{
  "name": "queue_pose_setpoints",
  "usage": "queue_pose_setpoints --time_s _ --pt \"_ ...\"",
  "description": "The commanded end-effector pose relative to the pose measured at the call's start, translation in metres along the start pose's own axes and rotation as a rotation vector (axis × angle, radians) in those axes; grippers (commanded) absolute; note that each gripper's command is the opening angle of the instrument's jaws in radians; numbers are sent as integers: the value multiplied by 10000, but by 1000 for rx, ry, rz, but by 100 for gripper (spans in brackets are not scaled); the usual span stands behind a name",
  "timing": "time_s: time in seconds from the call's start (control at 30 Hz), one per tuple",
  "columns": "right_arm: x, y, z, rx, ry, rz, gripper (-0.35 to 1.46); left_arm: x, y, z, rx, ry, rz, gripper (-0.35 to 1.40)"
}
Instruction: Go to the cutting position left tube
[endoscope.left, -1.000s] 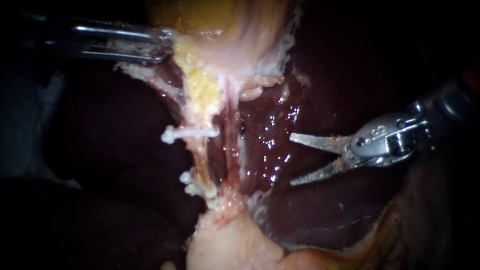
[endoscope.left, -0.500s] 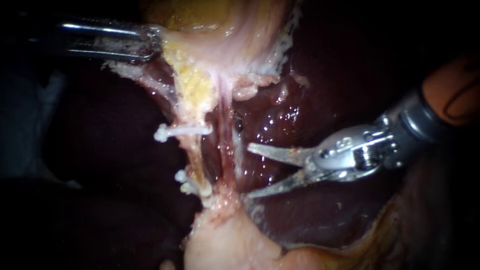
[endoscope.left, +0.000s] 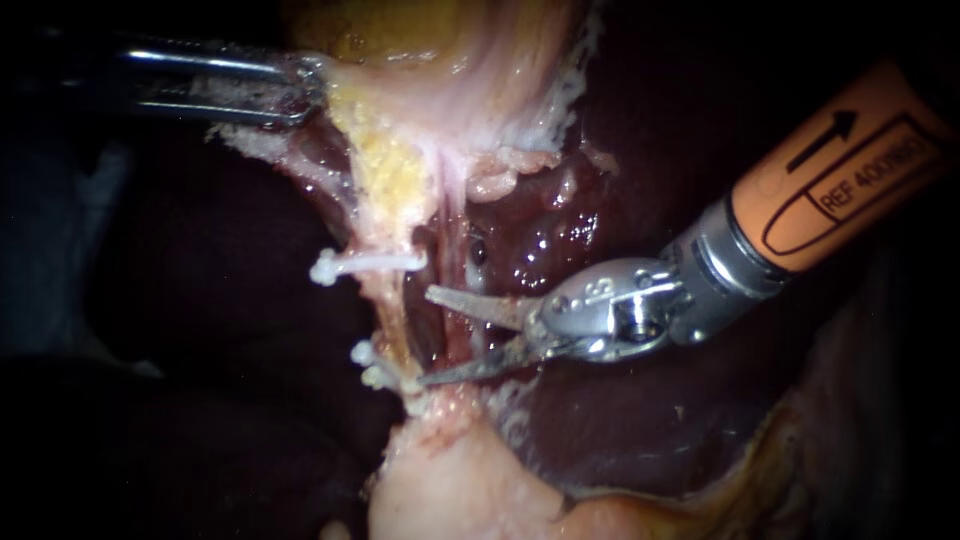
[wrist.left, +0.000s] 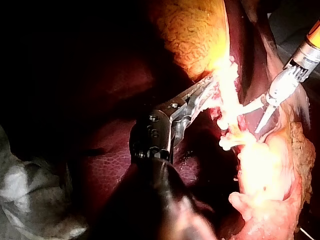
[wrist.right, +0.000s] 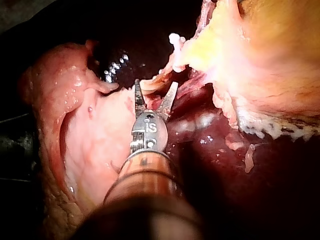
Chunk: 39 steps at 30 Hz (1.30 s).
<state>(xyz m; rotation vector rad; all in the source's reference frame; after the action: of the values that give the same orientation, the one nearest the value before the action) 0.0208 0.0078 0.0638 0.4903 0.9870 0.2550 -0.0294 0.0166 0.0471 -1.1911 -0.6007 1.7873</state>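
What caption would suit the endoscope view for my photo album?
Open right instrument poised at the left tube between white clips; left instrument grips tissue above.

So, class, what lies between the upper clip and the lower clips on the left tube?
Only bare left tube, seen in the endoscope view; the right instrument, jaws open, points toward it.

Our endoscope's light pools at the centre of the frame. The wet liver (endoscope.left: 550, 245) throws small white glints and the metal wrist of our right instrument (endoscope.left: 425, 337) shines, while the left third and the lower left fall to near black. In the left wrist view the gallbladder (wrist.left: 200, 35) glows, and the tissue ahead of our left instrument (wrist.left: 207, 90) burns out to white, its shaft in shadow.
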Motion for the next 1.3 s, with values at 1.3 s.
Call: queue_pose_setpoints --time_s 1.3 --pt "54 -5 95 126 99 72 136 -3 -3 4 5 2 3 -35"
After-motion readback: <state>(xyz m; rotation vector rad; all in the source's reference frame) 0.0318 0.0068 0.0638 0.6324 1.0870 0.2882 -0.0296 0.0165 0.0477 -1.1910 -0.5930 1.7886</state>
